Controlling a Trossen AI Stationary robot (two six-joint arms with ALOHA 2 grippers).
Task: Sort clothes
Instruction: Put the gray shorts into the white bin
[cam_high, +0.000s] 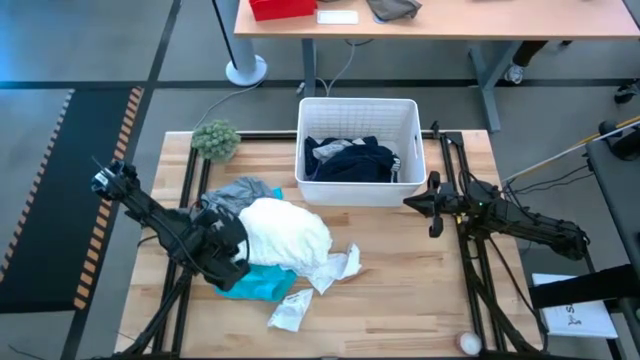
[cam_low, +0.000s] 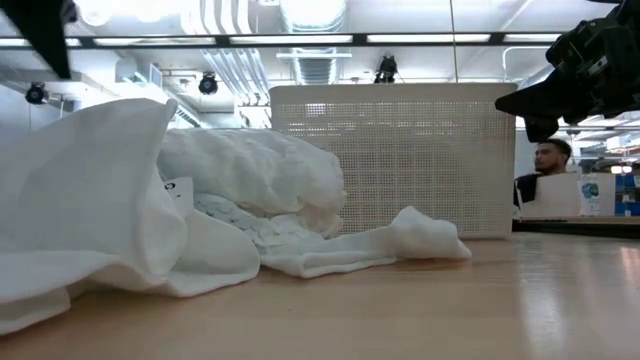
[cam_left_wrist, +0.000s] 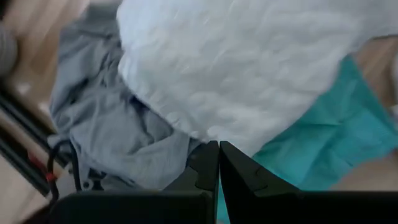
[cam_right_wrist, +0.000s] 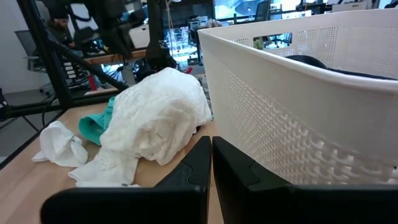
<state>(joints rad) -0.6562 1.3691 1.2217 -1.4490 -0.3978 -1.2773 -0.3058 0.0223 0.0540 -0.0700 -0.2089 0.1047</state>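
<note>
Left hand (cam_high: 228, 262), fingers together and empty, moves over the pile: white garment (cam_high: 285, 232) over grey (cam_high: 238, 190) and turquoise (cam_high: 258, 284). A grab could lift several layers together. Right hand (cam_high: 434, 203), together, waits beside the bin (cam_high: 357, 110).

Overhead looking down, table-level sideways, left wrist close on white garment (cam_high: 285, 232), right wrist beside the bin

White garment (cam_high: 285, 232) heaped over grey (cam_high: 240, 190), turquoise (cam_high: 262, 283)

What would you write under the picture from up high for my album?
One robot arm waits and another moves over a pile of grey, white and turquoise clothes, with dark navy clothes already in the white plastic bin.
</note>
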